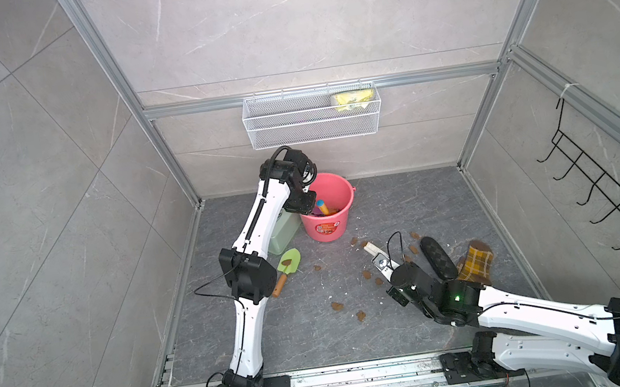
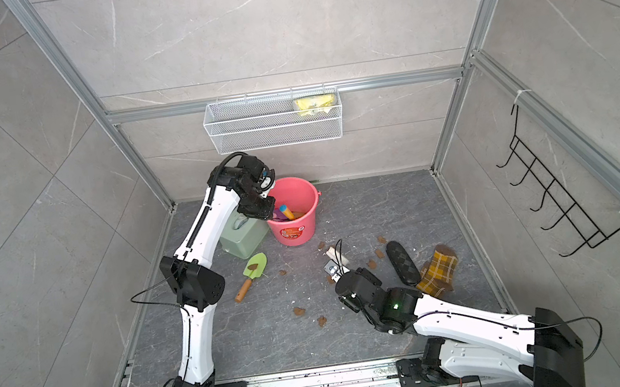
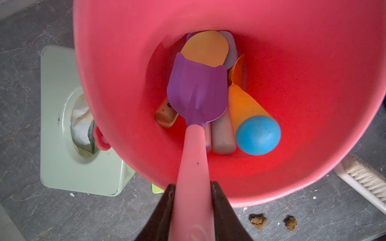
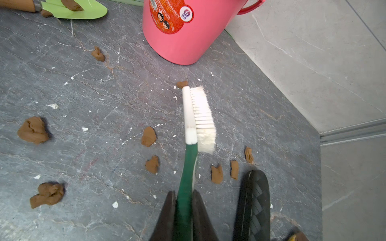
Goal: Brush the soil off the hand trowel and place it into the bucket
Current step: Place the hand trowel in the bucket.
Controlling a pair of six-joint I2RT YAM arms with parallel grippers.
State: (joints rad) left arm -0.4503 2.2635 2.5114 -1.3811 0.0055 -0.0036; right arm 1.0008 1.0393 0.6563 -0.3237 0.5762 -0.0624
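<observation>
Spreading beneath everything, the matte grey, pale-veined stone surface [image 1: 403,206] carries a round coral-pink plastic bucket [image 1: 344,216] with smooth tapering walls, upright just beside a boxy sage-green tissue box [image 2: 243,240] with rounded corners. The left pincer [image 3: 193,184] hangs over the bucket's rim, its dark fingers pressed to either side of the smooth pink handle of a purple scoop-bladed trowel [image 3: 197,91], whose blade points down inside the bucket among other plastic tools. The right pincer [image 4: 183,193] grips the green handle of a long white-backed brush [image 4: 194,116] with stiff off-white bristles. A lime-green pointed trowel [image 2: 258,260] with a wooden handle lies flat near the box, one lump on its blade. Small, creased, brown clay-like lumps of soil [image 4: 33,130] lie scattered across the surface.
</observation>
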